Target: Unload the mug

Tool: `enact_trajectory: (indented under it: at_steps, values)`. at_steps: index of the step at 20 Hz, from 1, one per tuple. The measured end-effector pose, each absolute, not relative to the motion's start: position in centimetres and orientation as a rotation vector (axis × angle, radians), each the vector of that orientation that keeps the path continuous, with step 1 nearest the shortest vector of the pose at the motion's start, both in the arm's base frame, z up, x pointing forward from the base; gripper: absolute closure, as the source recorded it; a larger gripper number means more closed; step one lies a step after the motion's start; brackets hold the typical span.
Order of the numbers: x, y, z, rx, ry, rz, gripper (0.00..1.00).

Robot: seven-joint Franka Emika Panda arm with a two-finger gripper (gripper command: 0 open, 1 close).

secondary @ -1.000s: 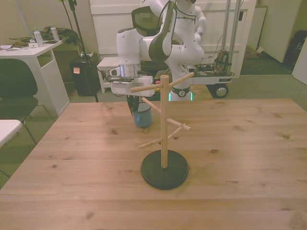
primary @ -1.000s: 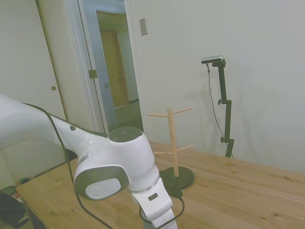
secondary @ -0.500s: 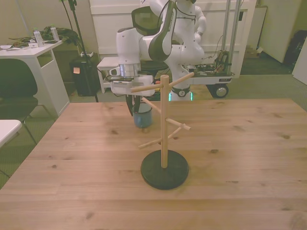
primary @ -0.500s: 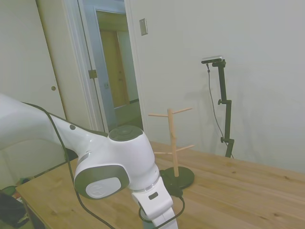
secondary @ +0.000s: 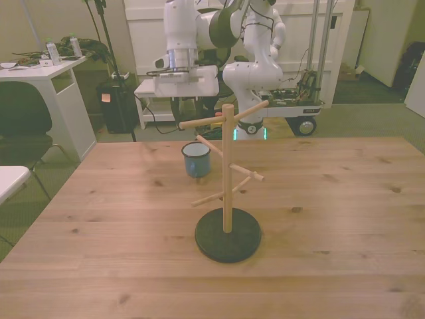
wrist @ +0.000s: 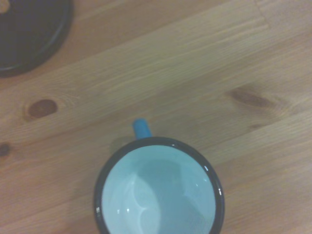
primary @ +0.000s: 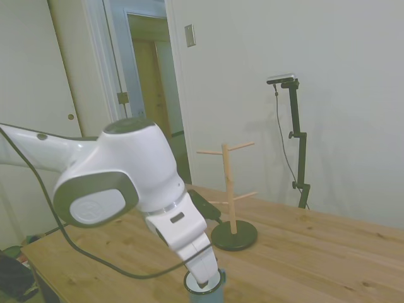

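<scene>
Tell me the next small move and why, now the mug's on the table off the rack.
Probably just retreat the arm clear and stop. The mug stands upright on the table, apart from the rack, whose pegs are all bare. The gripper is above the mug with nothing in it, so the unloading looks done; no regrasp seems needed.

The rack stood mid-table, its pegs jutting to both sides. The mug sat just behind it toward the far edge, open from above. Bare wood ran to the side edges and near edge.
</scene>
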State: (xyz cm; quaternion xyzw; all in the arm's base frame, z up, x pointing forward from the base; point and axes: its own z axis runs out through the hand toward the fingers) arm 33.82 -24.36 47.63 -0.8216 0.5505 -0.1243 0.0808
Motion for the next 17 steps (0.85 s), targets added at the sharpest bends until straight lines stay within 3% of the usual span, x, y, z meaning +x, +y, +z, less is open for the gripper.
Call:
enact_trajectory:
  at_steps: [4,11,17]
  values:
    - [35.3,-21.1,49.8,-2.479,1.552,-0.409,0.0]
    - [40.6,-12.9,48.5,-2.531,1.372,-0.378,0.0]
    - [42.4,-7.0,48.0,-2.549,1.305,-0.326,0.0]
